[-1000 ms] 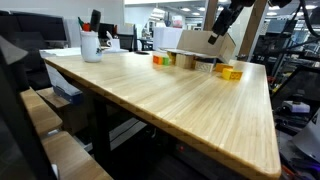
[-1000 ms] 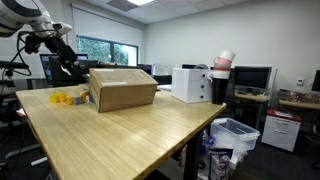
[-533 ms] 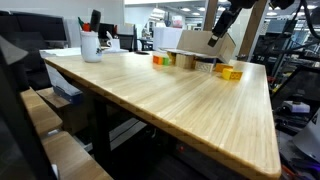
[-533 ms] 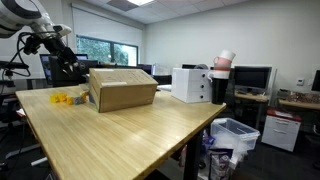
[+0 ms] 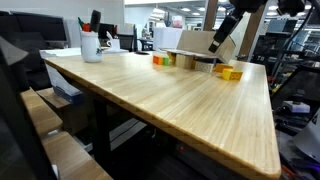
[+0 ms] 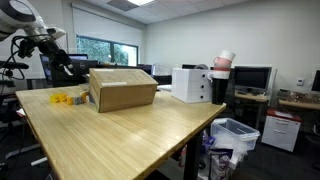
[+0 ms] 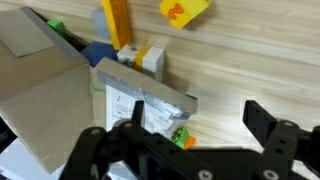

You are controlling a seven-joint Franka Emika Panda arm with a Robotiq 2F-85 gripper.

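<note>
1. in the wrist view alone the gripper is seen close up: its fingers are spread wide, and nothing is held or touched.
2. only there are a yellow block, a white block and a blue block made out singly, beside the box flap.
3. in both exterior views the gripper is too small for its opening to be judged.
4. the arm is reached down from above, with the gripper hung over the far end of the box, near the blocks.
5. the box is stood on the table.
6. a mug is shown in an exterior view only.
</note>
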